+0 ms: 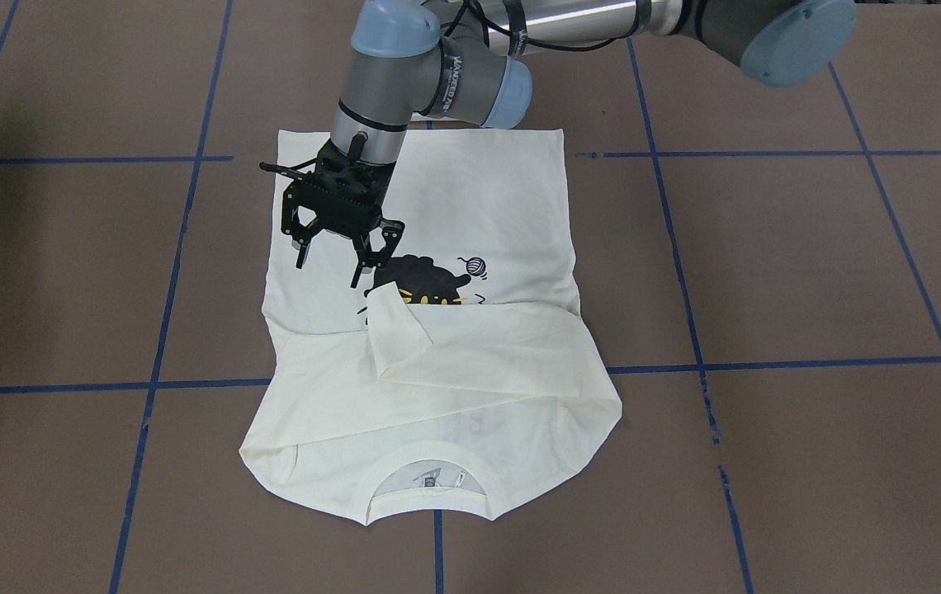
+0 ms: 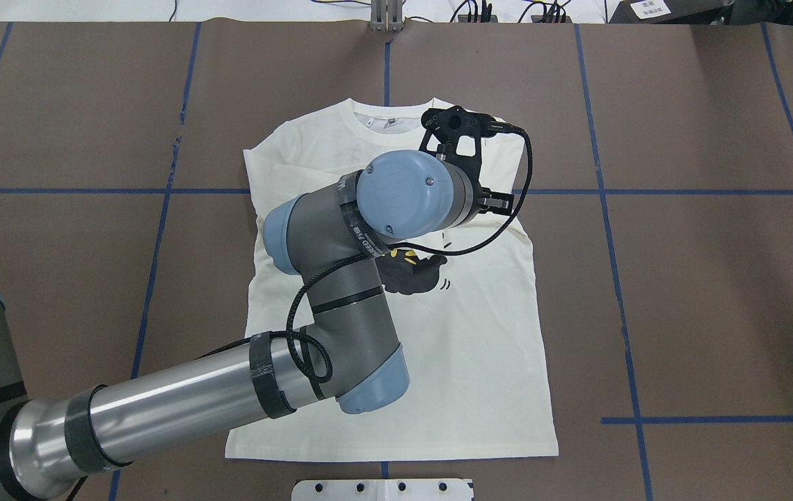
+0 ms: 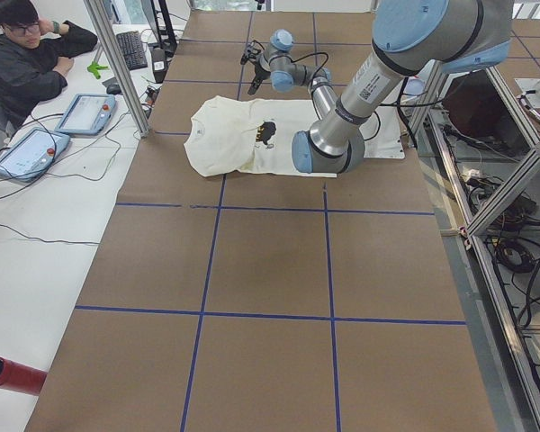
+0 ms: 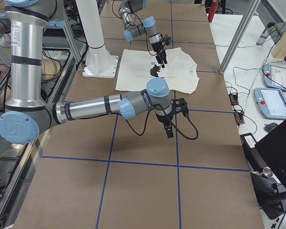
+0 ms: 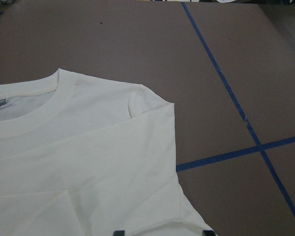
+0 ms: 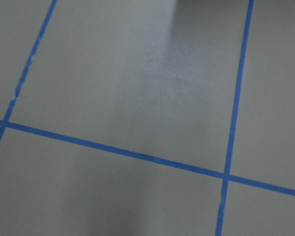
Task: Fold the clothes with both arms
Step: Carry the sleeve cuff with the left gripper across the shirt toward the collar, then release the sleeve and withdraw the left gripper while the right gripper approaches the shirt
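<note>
Though flat, shirt point(image 2: 466, 348) fore-aft (collar point(image 2: 375, 115) outward)

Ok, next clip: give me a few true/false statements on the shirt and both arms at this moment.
1. The shirt lies print side up. True.
2. The left gripper clamps a sleeve. False: its jaws stand open over the shirt, holding nothing.
3. A sleeve is folded across the chest and partly covers the cat print. True.
4. The right gripper hangs over the shirt. False: it is over bare table, apart from the shirt.
</note>
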{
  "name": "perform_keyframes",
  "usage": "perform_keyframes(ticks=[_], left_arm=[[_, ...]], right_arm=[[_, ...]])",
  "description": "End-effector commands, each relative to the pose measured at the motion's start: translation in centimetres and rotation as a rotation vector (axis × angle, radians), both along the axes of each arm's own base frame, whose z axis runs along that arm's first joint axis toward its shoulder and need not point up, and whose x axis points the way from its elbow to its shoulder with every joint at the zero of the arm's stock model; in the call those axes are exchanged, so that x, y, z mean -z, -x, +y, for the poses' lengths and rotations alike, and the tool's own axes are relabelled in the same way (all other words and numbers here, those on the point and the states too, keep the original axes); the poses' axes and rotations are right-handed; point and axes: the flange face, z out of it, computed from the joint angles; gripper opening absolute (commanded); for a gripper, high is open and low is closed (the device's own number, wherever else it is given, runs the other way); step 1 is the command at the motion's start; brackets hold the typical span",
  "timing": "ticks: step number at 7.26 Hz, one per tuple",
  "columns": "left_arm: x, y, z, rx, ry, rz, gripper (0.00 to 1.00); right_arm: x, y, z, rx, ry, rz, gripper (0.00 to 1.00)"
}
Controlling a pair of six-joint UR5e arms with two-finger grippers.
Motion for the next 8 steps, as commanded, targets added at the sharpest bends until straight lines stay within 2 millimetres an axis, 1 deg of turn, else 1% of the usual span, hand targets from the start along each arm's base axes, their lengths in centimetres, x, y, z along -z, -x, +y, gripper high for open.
perform_keyframes(ticks=[1, 2, 3, 4, 5, 6, 7, 8], left_arm=[[-3.7, 8.6, -2.0, -0.121, -0.067, -0.138, 1.00], [-7.0, 12.4, -3.0, -0.146, -0.108, -0.183, 1.00], [-10.6, 16.1, -2.9, -0.156, -0.172, -0.233, 1.00], [-13.2, 20.9, -3.4, -0.145, -0.212, -0.271, 1.00], [-17.3, 24.5, -3.2, -0.140, -0.169, -0.299, 1.00], [-19.3, 27.1, -4.2, -0.108, -0.140, -0.315, 1.00], [-20.6, 28.8, -4.6, -0.125, -0.100, -0.296, 1.00], [-22.2, 31.5, -5.4, -0.144, -0.069, -0.282, 1.00]], right_arm=[[4.1, 4.8, -2.1, 0.014, -0.038, -0.056, 1.00], [6.8, 9.0, -3.3, 0.002, -0.002, -0.093, 1.00], [11.1, 14.7, -4.8, -0.031, 0.002, -0.104, 1.00], [14.8, 22.2, -4.8, -0.056, 0.005, -0.100, 1.00], [20.8, 28.8, -5.2, -0.064, 0.034, -0.061, 0.98], [27.0, 34.5, -4.6, -0.087, 0.081, 0.020, 0.98], [29.9, 38.4, -2.9, -0.102, 0.103, 0.056, 0.97], [30.8, 41.3, -1.4, -0.109, 0.109, 0.056, 0.94]])
